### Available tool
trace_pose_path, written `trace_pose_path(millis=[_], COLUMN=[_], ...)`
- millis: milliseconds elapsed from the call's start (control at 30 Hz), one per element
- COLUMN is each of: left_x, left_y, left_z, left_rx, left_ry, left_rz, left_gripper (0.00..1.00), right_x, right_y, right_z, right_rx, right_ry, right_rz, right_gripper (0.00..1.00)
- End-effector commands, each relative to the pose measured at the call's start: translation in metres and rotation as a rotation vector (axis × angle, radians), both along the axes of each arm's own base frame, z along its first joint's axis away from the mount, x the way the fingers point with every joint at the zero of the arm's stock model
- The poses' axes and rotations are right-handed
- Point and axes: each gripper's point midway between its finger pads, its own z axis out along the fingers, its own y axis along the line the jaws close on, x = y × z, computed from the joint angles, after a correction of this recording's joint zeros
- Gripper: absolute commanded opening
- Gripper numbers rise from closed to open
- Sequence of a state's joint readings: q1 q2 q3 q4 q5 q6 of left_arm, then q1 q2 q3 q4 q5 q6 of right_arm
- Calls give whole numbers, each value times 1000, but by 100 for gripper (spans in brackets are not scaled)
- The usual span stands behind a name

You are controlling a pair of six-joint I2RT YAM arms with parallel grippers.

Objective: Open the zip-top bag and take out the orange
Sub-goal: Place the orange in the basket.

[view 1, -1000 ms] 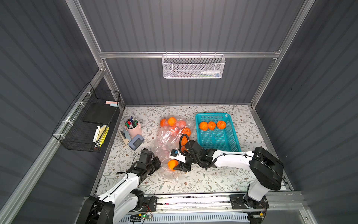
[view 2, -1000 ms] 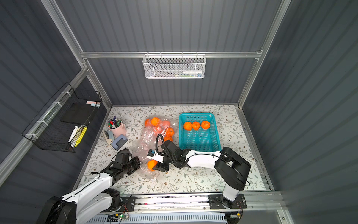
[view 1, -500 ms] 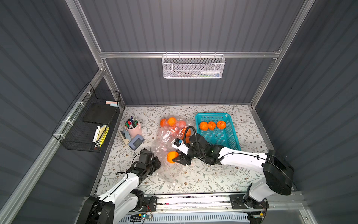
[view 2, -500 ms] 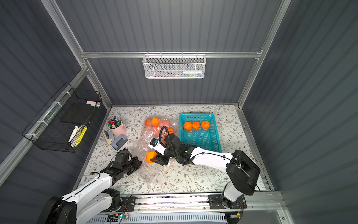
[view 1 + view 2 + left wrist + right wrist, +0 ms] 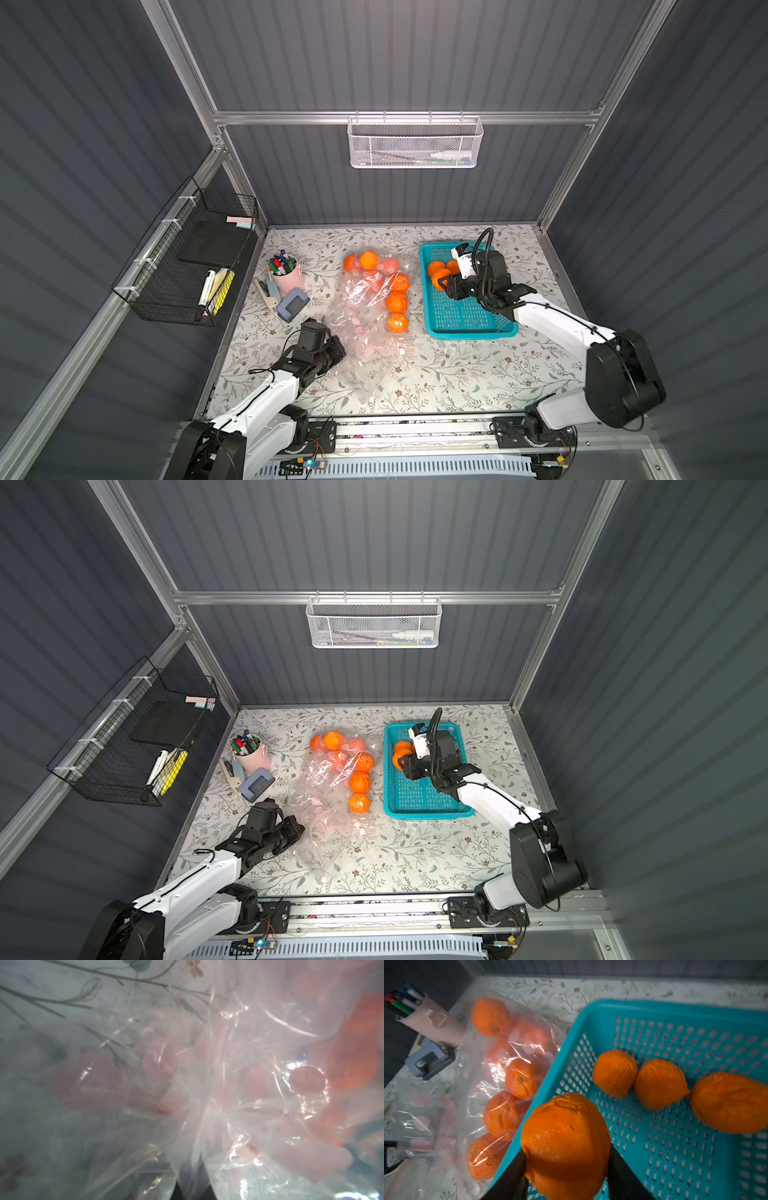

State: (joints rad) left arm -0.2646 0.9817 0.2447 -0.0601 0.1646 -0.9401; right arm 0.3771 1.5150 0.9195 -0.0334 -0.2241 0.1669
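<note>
The clear zip-top bag (image 5: 365, 332) (image 5: 328, 812) with pink dots lies crumpled mid-table, and several oranges (image 5: 397, 301) show through it. My left gripper (image 5: 337, 352) (image 5: 297, 829) is shut on the bag's near-left edge. In the left wrist view the bag's film (image 5: 207, 1084) fills the frame and bunches into the dark jaws. My right gripper (image 5: 443, 283) (image 5: 566, 1155) is shut on one orange (image 5: 439, 276) (image 5: 400, 759) (image 5: 564, 1130), held over the left part of the teal basket (image 5: 469, 332) (image 5: 654, 1007).
Three more oranges (image 5: 660, 1084) lie in the teal basket (image 5: 428, 812). A pink pen cup (image 5: 284, 272) and a blue-grey hole punch (image 5: 293, 305) stand left of the bag. A black wire rack (image 5: 187, 257) hangs on the left wall, a white mesh basket (image 5: 415, 143) on the back wall.
My right gripper has carried the orange from the bag's near end up and to the right, to over the teal basket. The left gripper has stayed shut on the bag.
</note>
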Motion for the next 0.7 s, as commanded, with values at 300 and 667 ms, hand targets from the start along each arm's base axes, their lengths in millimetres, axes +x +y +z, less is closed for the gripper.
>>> trace_pose_path(millis=[300, 667], left_x=[-1, 12], left_y=[3, 19], left_z=[2, 36], left_rx=[19, 113], left_ry=[10, -35], left_rz=[4, 53], left_gripper=[0, 0], right_x=[29, 49], right_y=[5, 8], right_z=[-69, -75], right_rx=[84, 86], right_ry=[203, 231], right_rz=[-99, -127], right_gripper=[43, 56])
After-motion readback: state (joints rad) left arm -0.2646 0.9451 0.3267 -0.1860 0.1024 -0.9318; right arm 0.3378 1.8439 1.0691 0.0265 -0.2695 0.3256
